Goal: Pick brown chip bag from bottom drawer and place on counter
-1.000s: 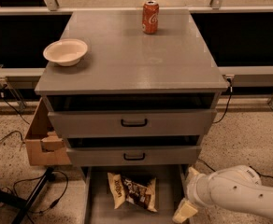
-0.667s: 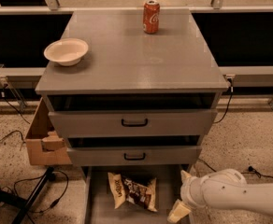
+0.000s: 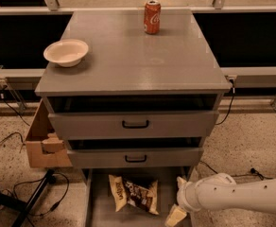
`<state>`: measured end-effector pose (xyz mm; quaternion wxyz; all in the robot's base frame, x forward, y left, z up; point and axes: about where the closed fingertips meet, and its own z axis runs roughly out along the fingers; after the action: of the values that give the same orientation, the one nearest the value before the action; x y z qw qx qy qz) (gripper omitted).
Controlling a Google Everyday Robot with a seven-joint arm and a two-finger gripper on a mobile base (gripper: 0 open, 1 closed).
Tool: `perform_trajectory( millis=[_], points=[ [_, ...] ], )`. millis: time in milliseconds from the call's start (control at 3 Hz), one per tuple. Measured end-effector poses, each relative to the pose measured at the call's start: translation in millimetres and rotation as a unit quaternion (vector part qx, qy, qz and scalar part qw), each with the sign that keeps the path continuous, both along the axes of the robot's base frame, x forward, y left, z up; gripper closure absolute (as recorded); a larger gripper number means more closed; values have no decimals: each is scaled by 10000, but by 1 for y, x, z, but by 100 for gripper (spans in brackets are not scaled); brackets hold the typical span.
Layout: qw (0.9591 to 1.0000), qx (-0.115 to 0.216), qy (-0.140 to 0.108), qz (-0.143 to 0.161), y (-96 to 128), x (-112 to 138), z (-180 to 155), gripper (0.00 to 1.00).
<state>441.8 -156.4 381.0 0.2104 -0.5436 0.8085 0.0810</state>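
The brown chip bag (image 3: 132, 194) lies flat on the grey floor of the open bottom drawer (image 3: 100, 207), dark brown with cream-yellow ends. My gripper (image 3: 177, 200) comes in from the lower right on a white arm and sits over the drawer's right side, just right of the bag and apart from it. One cream finger (image 3: 175, 216) points down toward the drawer floor. The counter (image 3: 128, 56) is the grey cabinet top above.
A red soda can (image 3: 152, 17) stands at the back of the counter and a white bowl (image 3: 66, 52) at its left edge. Two upper drawers with black handles (image 3: 135, 124) are shut. A cardboard box (image 3: 44, 143) and cables lie left of the cabinet.
My arm has moved left, bringing the gripper from beside the drawer's right edge to over the drawer, closer to the chip bag. The bag has not moved.
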Motion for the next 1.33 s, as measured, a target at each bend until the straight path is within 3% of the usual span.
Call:
perform_trajectory(
  millis=[333, 667, 1000, 1333],
  points=[
    [9998, 198, 19, 76, 14, 2, -22, 0],
    [9970, 673, -72, 376, 53, 23, -61, 0],
    [9913, 1164, 46, 614, 86, 35, -97, 0],
    [9825, 1570, 244, 970, 117, 41, -143, 0]
  ],
)
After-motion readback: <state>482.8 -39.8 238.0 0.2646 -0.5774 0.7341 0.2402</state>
